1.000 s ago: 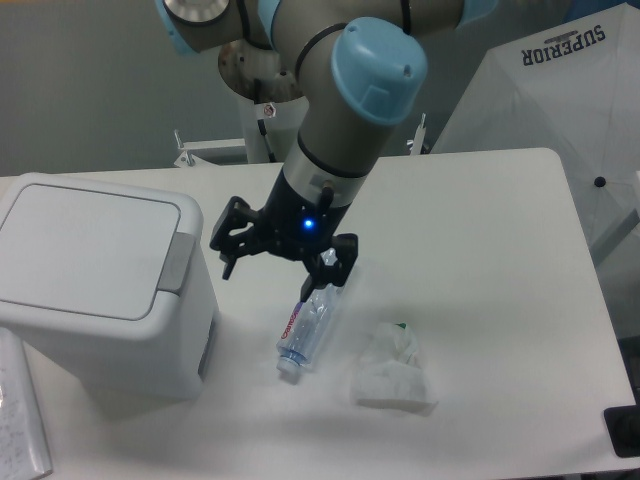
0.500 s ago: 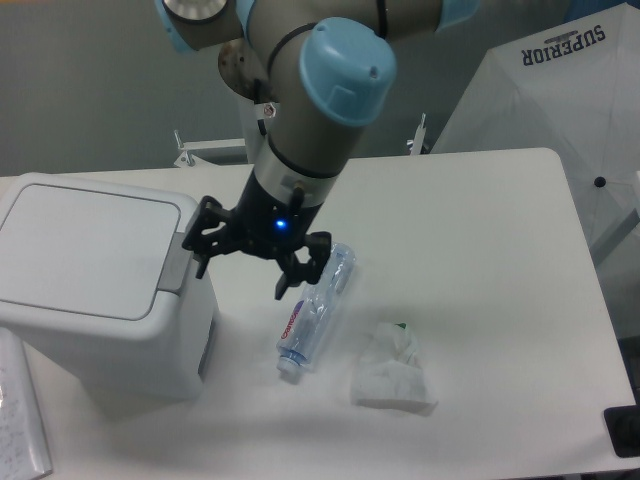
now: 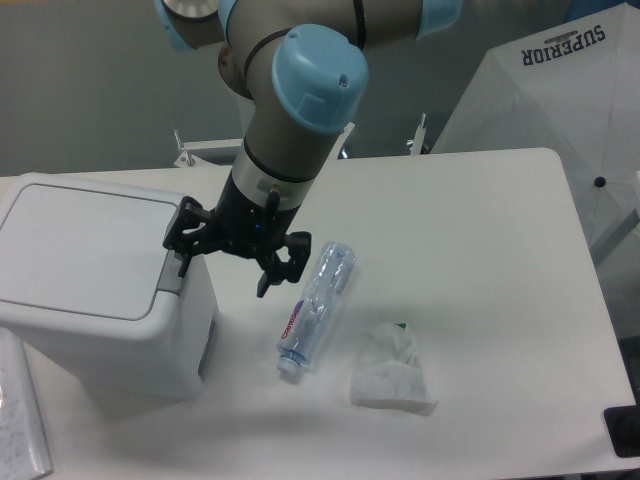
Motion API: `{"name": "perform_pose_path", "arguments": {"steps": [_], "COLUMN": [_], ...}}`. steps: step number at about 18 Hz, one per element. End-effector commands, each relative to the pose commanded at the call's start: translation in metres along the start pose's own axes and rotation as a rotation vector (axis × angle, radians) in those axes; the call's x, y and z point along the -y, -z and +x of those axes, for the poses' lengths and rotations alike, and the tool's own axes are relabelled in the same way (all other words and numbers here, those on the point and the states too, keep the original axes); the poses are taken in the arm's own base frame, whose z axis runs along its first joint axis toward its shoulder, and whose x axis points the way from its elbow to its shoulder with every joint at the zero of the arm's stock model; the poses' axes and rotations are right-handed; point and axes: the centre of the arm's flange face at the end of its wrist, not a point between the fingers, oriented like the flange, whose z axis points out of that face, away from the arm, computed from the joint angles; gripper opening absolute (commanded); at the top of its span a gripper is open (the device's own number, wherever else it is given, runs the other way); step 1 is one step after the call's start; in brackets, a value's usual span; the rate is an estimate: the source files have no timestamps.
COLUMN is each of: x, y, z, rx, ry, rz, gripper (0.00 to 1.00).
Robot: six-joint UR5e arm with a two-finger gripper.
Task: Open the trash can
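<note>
The trash can (image 3: 90, 280) is a large white boxy bin at the left of the table, its flat lid down. A grey push tab (image 3: 174, 268) runs along its right rim. My gripper (image 3: 222, 275) hangs open at the bin's right side. Its left finger (image 3: 182, 262) reaches over the grey tab, and whether it touches cannot be told. The right finger (image 3: 265, 285) points down over the table beside the bin. Nothing is held between the fingers.
A clear plastic bottle (image 3: 316, 306) lies on the table right of the gripper. A crumpled white tissue (image 3: 392, 369) sits further right. A white flat object (image 3: 18, 425) lies at the front left corner. A white umbrella (image 3: 560, 100) stands at the back right.
The arm has moved steadily left, from above the bottle to the bin's right rim. The gripper has stayed open. Bottle, tissue and lid have not moved.
</note>
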Motion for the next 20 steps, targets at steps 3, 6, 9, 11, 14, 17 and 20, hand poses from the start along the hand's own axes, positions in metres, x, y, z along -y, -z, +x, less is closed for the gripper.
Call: {"name": "perform_pose_path", "arguments": {"steps": [3, 6, 9, 11, 14, 17, 20], "x": [-0.002, 0.0, 0.006, 0.011, 0.018, 0.028, 0.028], "y": [0.0, 0.002, 0.016, 0.034, 0.057, 0.069, 0.078], "z": [0.001, 0.001, 0.005, 0.003, -0.002, -0.009, -0.03], "rx": [-0.002, -0.001, 0.007, 0.02, 0.063, 0.131, 0.264], "ry": [0.003, 0.002, -0.006, -0.011, -0.048, -0.091, -0.127], "rz": [-0.004, 0.002, 0.027, 0.061, 0.136, 0.239, 0.261], "gripper": [1.0, 1.0, 1.0, 1.0, 1.0, 1.0, 1.0]}}
